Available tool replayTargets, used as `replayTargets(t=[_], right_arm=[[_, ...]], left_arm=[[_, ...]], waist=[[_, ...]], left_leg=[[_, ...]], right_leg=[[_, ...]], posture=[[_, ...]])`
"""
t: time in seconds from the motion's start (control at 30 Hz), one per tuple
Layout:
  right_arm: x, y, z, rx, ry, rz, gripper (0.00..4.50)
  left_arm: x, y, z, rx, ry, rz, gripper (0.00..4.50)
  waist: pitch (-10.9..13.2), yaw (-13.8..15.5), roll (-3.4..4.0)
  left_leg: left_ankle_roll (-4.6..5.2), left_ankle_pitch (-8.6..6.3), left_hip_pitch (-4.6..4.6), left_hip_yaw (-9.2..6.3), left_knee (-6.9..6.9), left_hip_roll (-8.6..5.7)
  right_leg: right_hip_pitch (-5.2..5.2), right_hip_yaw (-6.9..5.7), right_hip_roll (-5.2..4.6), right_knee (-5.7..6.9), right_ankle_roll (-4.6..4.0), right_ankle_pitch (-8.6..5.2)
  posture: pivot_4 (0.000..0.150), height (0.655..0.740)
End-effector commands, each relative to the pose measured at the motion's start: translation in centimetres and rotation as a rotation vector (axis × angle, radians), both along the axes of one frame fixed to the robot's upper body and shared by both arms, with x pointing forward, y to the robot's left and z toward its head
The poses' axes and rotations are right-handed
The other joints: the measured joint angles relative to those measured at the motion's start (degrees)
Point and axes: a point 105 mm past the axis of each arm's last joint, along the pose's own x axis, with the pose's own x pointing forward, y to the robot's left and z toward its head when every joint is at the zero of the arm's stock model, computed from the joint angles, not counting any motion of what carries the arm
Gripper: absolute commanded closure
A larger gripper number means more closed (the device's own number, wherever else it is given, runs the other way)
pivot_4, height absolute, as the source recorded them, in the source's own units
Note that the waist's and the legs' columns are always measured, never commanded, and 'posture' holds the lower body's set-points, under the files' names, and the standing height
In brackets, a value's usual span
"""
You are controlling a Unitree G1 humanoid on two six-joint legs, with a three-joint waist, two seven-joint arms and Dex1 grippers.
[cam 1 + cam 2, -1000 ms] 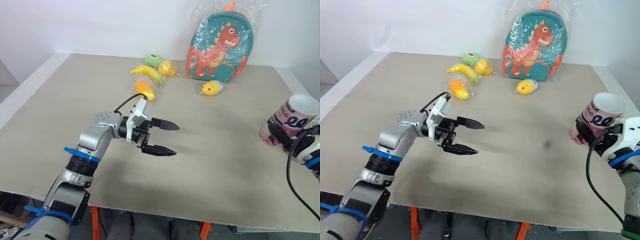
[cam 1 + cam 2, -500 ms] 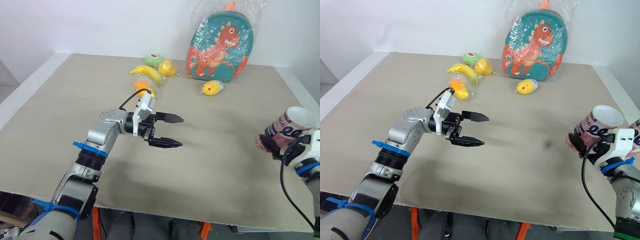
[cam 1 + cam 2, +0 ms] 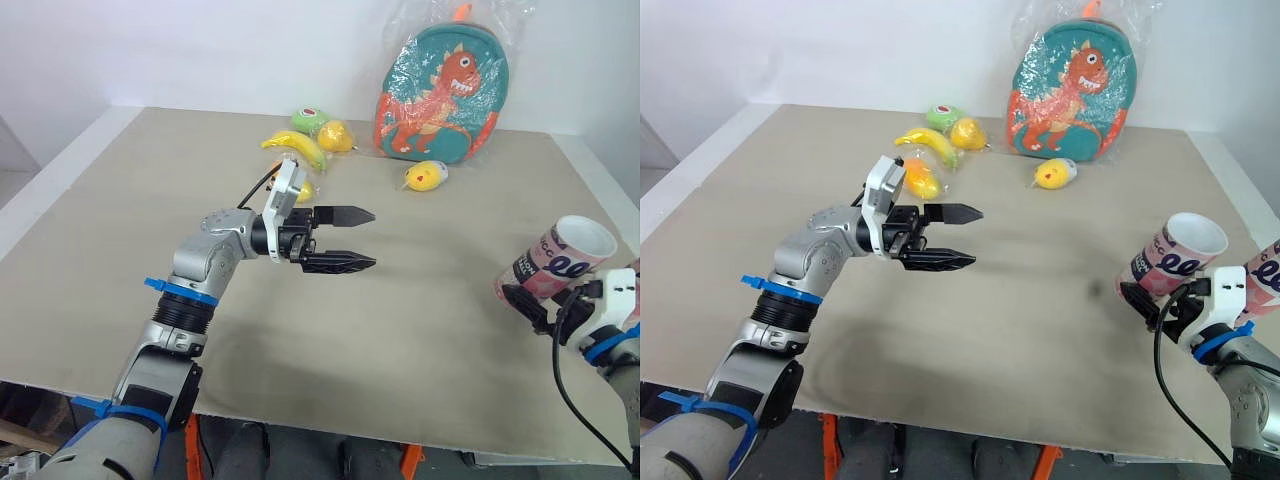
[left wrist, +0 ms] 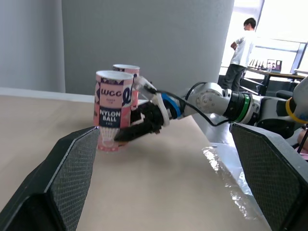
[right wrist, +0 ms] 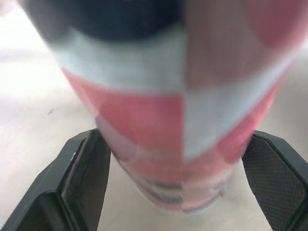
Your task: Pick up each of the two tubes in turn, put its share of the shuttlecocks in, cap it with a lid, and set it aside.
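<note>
A pink and white tube with an open top is upright near the table's right edge. My right gripper is open around its lower part, and its fingers flank the tube closely. Whether the base touches the table I cannot tell. A second tube stands right behind the first; the left wrist view shows both, the first tube in front and the other behind. My left gripper hovers open and empty over the table's middle, pointing towards the tubes.
A dinosaur backpack in plastic wrap leans at the back of the table. Toy fruits lie before it: a banana, a green one, a yellow one. A person stands far off behind.
My left gripper has reached further forward and right and risen a little, still open. My right gripper has brought the tube inward to the left and slightly down.
</note>
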Motion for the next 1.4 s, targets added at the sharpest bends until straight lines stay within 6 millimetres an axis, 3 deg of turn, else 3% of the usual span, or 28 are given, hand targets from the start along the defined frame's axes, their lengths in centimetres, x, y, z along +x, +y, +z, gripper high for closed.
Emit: replayTargets(t=[0.03, 0.27, 0.47, 0.63, 0.77, 0.97, 1.23, 1.4], right_arm=[[-0.3, 0.4, 1.5, -0.042, -0.022, 0.041, 0.15], [-1.2, 0.3, 0.9, -0.071, 0.035, 0.065, 0.15], [-4.1, 0.7, 0.4, -0.103, 0.132, 0.158, 0.15], [-6.1, 5.8, 3.4, 0.005, 0.029, 0.392, 0.15], [-6.1, 9.6, 4.0, 0.087, -0.041, 0.499, 0.15], [-5.9, 16.7, 1.7, 0.137, 0.006, 0.714, 0.15], [-4.2, 19.6, 0.2, 0.157, 0.021, 0.815, 0.15], [-3.4, 19.7, -0.2, 0.145, 0.019, 0.819, 0.15]], left_arm=[[-0.6, 0.2, 1.9, -0.033, -0.047, -0.017, 0.00], [-0.9, 0.2, 2.2, -0.030, -0.034, -0.031, 0.00], [-1.1, 0.8, 2.3, -0.015, -0.031, -0.033, 0.00], [-0.2, 2.9, 2.4, -0.028, -0.031, 0.081, 0.00], [1.0, 4.9, 1.5, -0.037, 0.004, 0.215, 0.00], [1.7, 9.0, -5.2, 0.173, 0.076, 0.437, 0.00], [3.2, 12.7, -8.7, 0.240, 0.134, 0.732, 0.00], [2.6, 12.6, -9.3, 0.248, 0.154, 0.730, 0.00]], waist=[[0.0, 0.0, 0.00], [0.0, -0.1, -0.01], [0.0, 0.0, -0.01], [0.0, -0.6, -0.01], [0.0, -1.0, -0.06], [0.0, -1.2, -0.15], [0.1, 0.1, -0.42], [0.1, 0.3, -0.44]], left_leg=[[0.00, 0.00, 0.00, 0.00, 0.00, 0.00], [0.00, 0.00, 0.00, -0.01, 0.00, 0.00], [0.00, 0.00, 0.00, -0.03, -0.02, -0.01], [0.00, -0.01, 0.00, -0.04, -0.04, 0.02], [-0.01, 0.01, 0.06, -0.08, 0.01, 0.04], [-0.03, 0.00, 0.10, -0.03, -0.09, 0.13], [-0.05, 0.00, -0.04, -0.04, -0.04, 0.07], [-0.05, 0.00, -0.04, -0.03, -0.05, 0.09]], right_leg=[[0.00, 0.00, -0.01, 0.00, 0.01, -0.01], [0.00, -0.01, 0.00, 0.00, 0.04, -0.02], [0.00, -0.03, 0.00, 0.00, 0.03, -0.06], [-0.01, -0.03, 0.01, 0.00, 0.08, -0.11], [0.07, -0.04, 0.02, -0.01, 0.07, -0.02], [0.03, 0.01, 0.05, -0.04, -0.08, -0.02], [-0.02, -0.10, -0.09, -0.09, -0.32, -0.14], [-0.04, -0.11, -0.06, -0.08, -0.39, -0.07]], posture=[[0.150, 0.7302], [0.150, 0.7302], [0.150, 0.7302], [0.150, 0.7302], [0.150, 0.7302], [0.150, 0.7302], [0.150, 0.7302], [0.150, 0.7302]])
